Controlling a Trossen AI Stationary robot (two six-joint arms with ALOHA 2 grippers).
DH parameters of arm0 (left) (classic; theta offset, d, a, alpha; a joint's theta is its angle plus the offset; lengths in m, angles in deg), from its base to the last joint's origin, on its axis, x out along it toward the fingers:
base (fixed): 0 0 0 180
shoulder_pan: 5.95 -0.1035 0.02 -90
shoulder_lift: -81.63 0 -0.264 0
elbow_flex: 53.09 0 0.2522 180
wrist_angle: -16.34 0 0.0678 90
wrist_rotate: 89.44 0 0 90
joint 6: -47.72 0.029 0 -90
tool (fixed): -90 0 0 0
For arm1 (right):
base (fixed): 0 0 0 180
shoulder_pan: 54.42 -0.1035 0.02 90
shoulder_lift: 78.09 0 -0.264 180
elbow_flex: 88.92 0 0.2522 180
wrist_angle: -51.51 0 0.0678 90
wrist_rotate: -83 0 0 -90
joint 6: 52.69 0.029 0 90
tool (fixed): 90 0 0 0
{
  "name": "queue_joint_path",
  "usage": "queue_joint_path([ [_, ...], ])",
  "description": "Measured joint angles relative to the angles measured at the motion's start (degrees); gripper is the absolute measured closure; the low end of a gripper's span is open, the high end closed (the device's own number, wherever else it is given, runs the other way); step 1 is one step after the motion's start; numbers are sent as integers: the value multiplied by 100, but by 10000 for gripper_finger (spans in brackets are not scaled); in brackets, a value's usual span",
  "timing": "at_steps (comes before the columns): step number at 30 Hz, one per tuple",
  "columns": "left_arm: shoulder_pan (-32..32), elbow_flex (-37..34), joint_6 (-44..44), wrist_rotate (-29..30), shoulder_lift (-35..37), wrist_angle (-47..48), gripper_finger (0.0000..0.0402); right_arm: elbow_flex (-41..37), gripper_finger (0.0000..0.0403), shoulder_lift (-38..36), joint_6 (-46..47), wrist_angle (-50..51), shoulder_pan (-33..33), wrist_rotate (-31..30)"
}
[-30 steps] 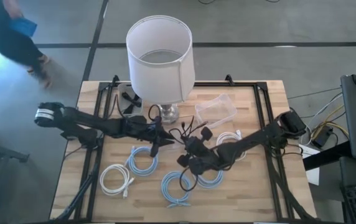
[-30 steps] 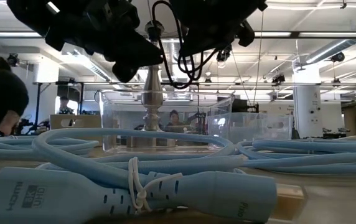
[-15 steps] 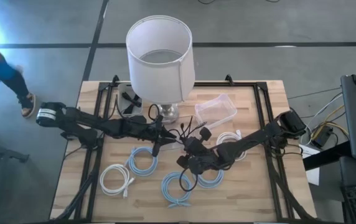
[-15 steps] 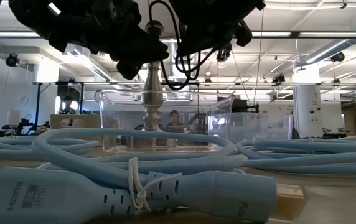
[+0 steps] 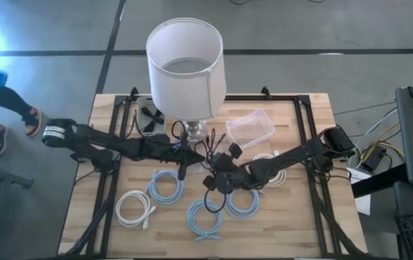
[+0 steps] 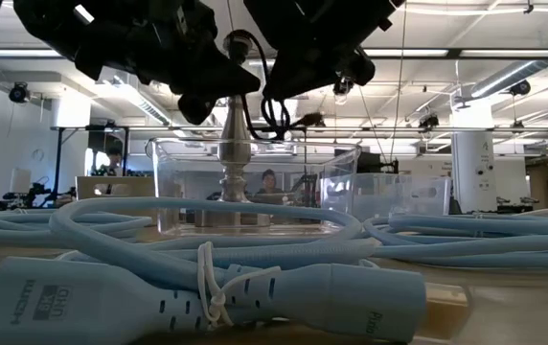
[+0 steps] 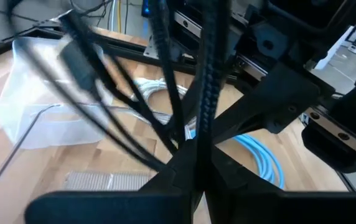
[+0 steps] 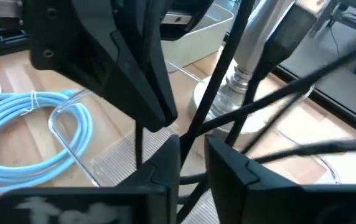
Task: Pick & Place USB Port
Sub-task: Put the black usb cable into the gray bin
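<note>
I hold the black USB cable [image 5: 217,153] up in the air with my left gripper, near the lamp [image 5: 185,68]. My right gripper [image 5: 217,180] has just moved closer to my left gripper [image 5: 185,155]. The left pinches the cable; the right is opening. The clear box [image 5: 250,128] waits nearby.

From overhead I look straight down on the whole table [image 5: 293,231], my arms reaching in from left and right. The low camera sits at tabletop height, right up against a blue cable [image 6: 207,287], facing across to the room. My wrist cameras peer close past my fingers; both catch the clear container [image 7: 35,118] [image 8: 196,34].
</note>
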Motion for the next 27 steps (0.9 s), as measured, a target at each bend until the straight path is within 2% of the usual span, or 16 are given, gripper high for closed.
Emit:
queue_joint_path([
  [7, 0, 0, -126, 0, 96, 123, 391, 2, 290, -123, -452, 14, -143, 4],
  [14, 5, -1, -224, 109, 490, 805, 383, 7, 276, -495, -653, 44, -339, -9],
  [20, 15, -2, -241, 170, 1203, 1674, 387, 7, 274, -729, -963, 101, -533, -19],
  [27, 28, 0, -570, 377, 2413, 3026, 382, -1, 281, -765, -1005, 193, -599, -26],
])
